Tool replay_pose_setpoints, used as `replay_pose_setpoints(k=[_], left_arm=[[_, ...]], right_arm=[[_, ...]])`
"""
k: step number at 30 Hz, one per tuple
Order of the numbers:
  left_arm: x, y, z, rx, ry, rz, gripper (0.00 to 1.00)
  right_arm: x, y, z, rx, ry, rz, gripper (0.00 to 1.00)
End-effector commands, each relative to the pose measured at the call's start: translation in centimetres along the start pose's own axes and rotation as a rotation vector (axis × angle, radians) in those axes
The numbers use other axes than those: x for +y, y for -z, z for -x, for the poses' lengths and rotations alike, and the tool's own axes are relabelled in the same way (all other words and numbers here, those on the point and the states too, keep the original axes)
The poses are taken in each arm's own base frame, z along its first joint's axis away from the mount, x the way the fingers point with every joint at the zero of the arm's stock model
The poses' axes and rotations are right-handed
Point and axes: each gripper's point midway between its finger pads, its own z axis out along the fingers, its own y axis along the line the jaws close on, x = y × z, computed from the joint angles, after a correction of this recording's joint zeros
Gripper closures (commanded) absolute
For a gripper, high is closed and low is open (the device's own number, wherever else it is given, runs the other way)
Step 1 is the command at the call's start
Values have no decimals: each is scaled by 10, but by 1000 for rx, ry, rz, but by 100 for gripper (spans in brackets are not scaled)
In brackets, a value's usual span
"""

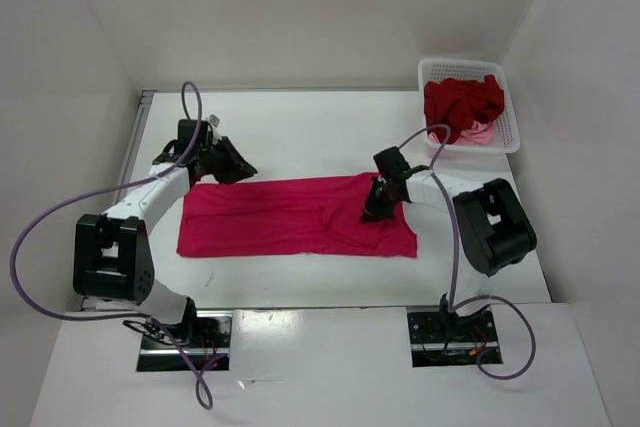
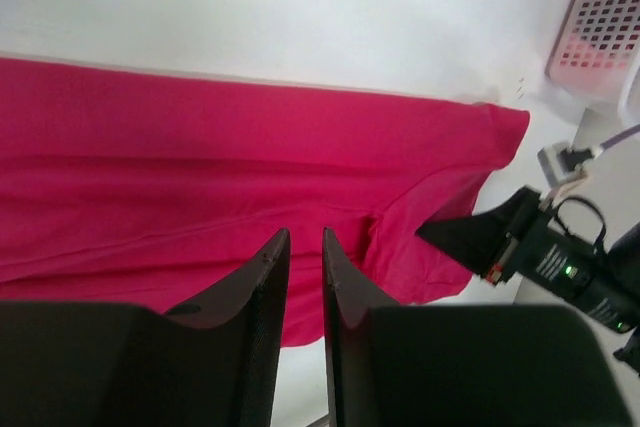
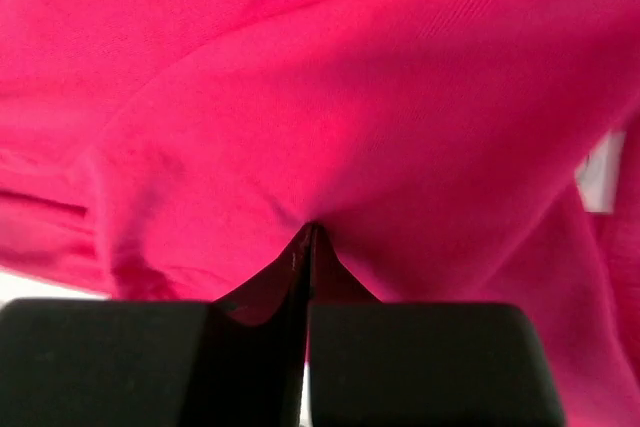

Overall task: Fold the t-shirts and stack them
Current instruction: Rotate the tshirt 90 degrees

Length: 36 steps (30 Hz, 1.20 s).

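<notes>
Plainly, the magenta-red t-shirt (image 1: 290, 217) lies spread flat and wide across the middle of the white bench (image 1: 300, 132); a long shallow crease runs along its length, and its right end is rumpled, with a sleeve folded in; the right hand (image 1: 378, 209) sits on that right end, fingers pressed together and pinching a pucker of the cloth; the left hand (image 1: 235, 169) is at the shirt's far left corner, fingers a narrow gap apart with nothing between them; well beyond the shirt's far right corner stands a white mesh basket (image 1: 512, 112); in it the dark crimson t-shirt (image 1: 462, 102) is heaped over the light pink t-shirt (image 1: 478, 134), of which only a small part shows; pale walls (image 1: 300, 7) close the bench in on three sides.
</notes>
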Motion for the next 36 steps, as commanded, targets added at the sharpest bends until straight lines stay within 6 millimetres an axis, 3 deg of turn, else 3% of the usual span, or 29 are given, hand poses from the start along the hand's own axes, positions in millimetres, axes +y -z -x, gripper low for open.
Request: replay_pose_setpoints(k=[1, 4, 7, 8, 10, 11, 12, 13, 14, 15, 16, 17, 18, 19, 20, 21, 22, 23, 24, 25, 27, 28, 30, 31, 34, 35, 36], left_arm=[[-10, 18, 0, -17, -71, -29, 74], [-9, 23, -11, 8, -65, -36, 71], [-13, 34, -24, 17, -79, -46, 69], [-14, 38, -25, 10, -83, -51, 69], [-15, 49, -37, 13, -65, -58, 69], [-16, 56, -37, -5, -70, -57, 68], [-11, 58, -42, 7, -60, -35, 68], [-13, 62, -40, -1, -61, -28, 68], [-10, 65, -38, -20, -61, -10, 65], [-10, 65, -38, -20, -61, -10, 64], [-15, 70, -34, -42, -70, -17, 64], [-15, 70, -34, -42, -70, -17, 62], [-18, 71, -31, -50, -74, -23, 59], [-16, 68, -32, -41, -69, -16, 59], [-16, 67, -31, -34, -74, -9, 58], [-15, 69, -28, -43, -86, 2, 58], [-12, 66, -27, -46, -83, 19, 58], [-7, 68, -21, -61, -82, 28, 58], [0, 67, -20, -55, -65, 45, 58], [3, 68, -16, -63, -79, 51, 58], [17, 72, -10, -77, -64, 89, 58], [20, 72, -3, -92, -76, 103, 60], [33, 79, 5, -110, -58, 143, 62], [37, 81, 9, -118, -57, 149, 62], [51, 86, 20, -139, -42, 179, 62], [55, 86, 22, -140, -30, 188, 62], [60, 88, 26, -150, -27, 196, 62]], right_arm=[[14, -14, 23, -29, -21, 14, 100], [32, -39, 55, -39, 25, 10, 100], [82, -75, 118, -75, 53, 53, 100], [119, -89, 162, -115, 92, 101, 100], [159, -91, 204, -156, 105, 148, 100], [199, -70, 232, -219, 141, 218, 100], [220, -53, 238, -265, 164, 276, 97], [222, -57, 218, -162, 143, 310, 93], [261, 15, 239, -292, 189, 438, 90], [261, 31, 241, -325, 209, 429, 85], [244, 17, 228, -325, 219, 339, 76], [255, 40, 229, -383, 274, 367, 66], [267, 99, 228, -454, 298, 422, 50], [249, 88, 213, -412, 289, 387, 45], [245, 99, 206, -419, 290, 393, 41], [235, 112, 187, -413, 300, 421, 38], [235, 112, 165, -365, 321, 456, 37], [231, 108, 147, -324, 306, 471, 37], [226, 90, 105, -249, 329, 480, 46], [225, 79, 79, -197, 344, 486, 56], [224, 48, 20, -73, 348, 504, 83], [234, 35, -21, 3, 380, 519, 100], [242, 21, -58, 76, 353, 538, 100], [260, 16, -77, 76, 376, 580, 100], [267, -13, -99, 110, 333, 565, 66], [271, -18, -106, 122, 344, 565, 58], [280, -21, -98, 89, 340, 561, 55]])
